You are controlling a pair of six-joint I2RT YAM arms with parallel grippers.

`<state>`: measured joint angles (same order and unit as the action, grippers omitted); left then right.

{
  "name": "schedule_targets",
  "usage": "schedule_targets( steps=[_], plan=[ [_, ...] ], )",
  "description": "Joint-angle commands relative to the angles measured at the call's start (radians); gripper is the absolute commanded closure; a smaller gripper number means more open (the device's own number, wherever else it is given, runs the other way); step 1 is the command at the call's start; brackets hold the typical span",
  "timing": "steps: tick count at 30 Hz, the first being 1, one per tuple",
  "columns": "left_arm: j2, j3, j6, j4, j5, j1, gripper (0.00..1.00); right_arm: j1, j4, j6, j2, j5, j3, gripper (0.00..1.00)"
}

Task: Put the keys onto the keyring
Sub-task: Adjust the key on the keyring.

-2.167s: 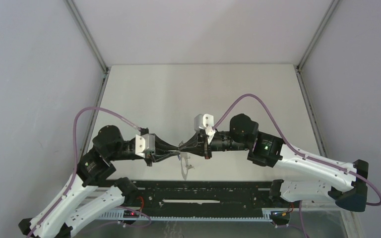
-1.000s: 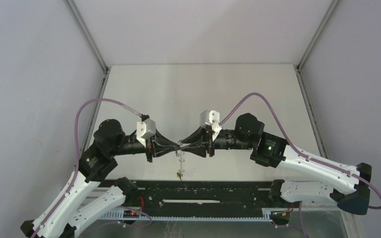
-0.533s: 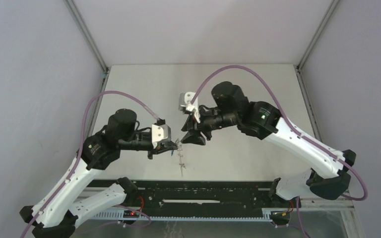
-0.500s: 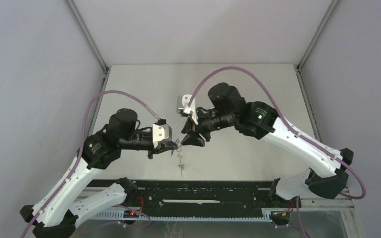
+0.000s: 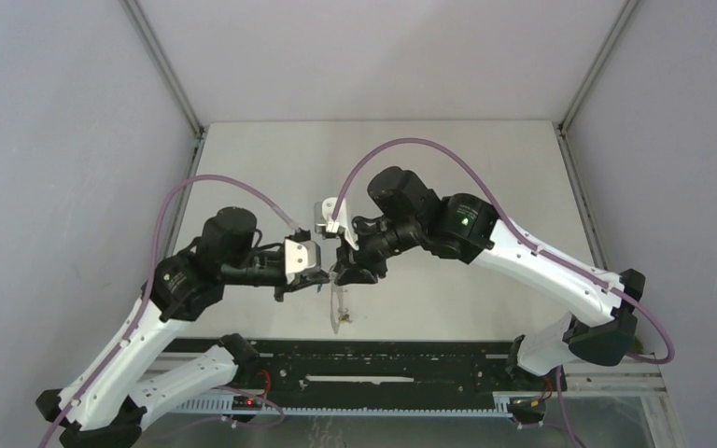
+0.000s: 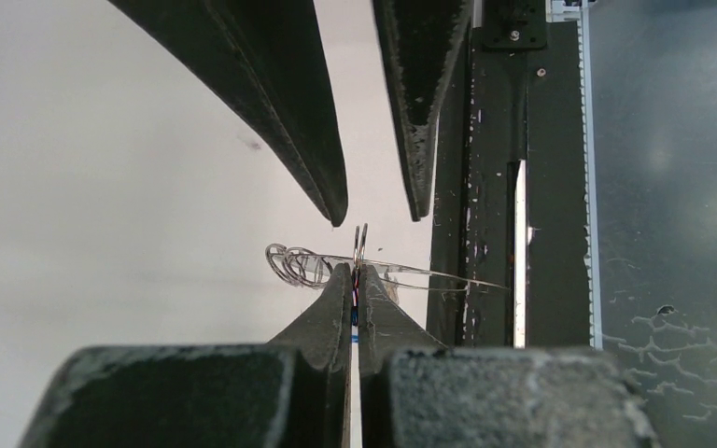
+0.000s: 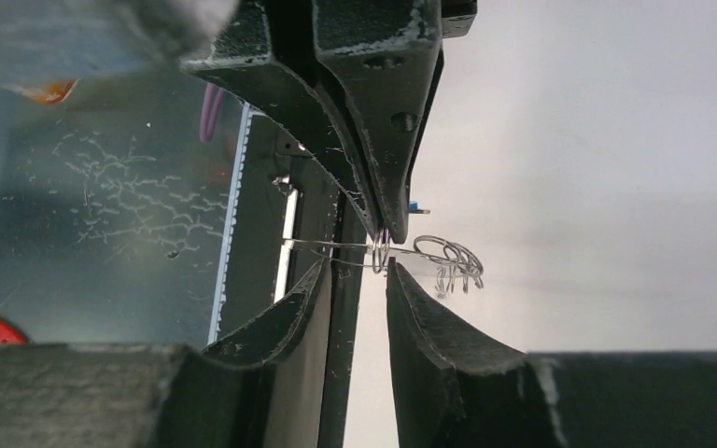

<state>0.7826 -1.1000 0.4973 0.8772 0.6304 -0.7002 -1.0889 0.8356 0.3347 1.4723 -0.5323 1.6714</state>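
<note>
Pale tabletop (image 5: 448, 159), keyring (image 6: 299, 266) crosswise in left end effector (image 6: 355, 273)

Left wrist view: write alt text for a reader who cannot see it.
The left gripper, at the bottom edge, is shut on the thin wire keyring, whose small loops stick out to the left. The right gripper enters from the top, open, its dark fingertips just above the wire. Pale table on the left, black rail on the right.

right claw (image 7: 355, 266) back down at keyring (image 6: 299, 266), jaws parted
</note>
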Motion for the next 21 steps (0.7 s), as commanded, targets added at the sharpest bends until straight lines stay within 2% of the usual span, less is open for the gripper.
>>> schedule_targets(
  steps=[1, 7, 14, 18, 20, 21],
  plan=[
    [-0.031, -0.035, -0.017, -0.074, 0.010, -0.005, 1.00, -0.002, -0.069, -0.020, 0.004, -0.009, 0.009, 0.64],
    [-0.038, -0.035, -0.037, -0.093, 0.015, -0.005, 1.00, 0.012, -0.107, -0.050, 0.007, -0.028, -0.012, 0.69],
    [-0.048, -0.027, -0.049, -0.110, 0.016, -0.004, 1.00, 0.029, -0.139, -0.073, 0.004, -0.054, -0.022, 0.79],
    [-0.050, -0.031, -0.065, -0.126, 0.017, -0.005, 1.00, 0.032, -0.135, -0.076, 0.012, -0.060, -0.022, 0.89],
    [-0.051, -0.031, -0.075, -0.133, 0.021, -0.005, 1.00, 0.037, -0.146, -0.083, 0.010, -0.063, -0.027, 1.00],
    [-0.052, -0.031, -0.083, -0.139, 0.022, -0.005, 1.00, 0.039, -0.157, -0.090, 0.007, -0.063, -0.034, 1.00]
  ],
)
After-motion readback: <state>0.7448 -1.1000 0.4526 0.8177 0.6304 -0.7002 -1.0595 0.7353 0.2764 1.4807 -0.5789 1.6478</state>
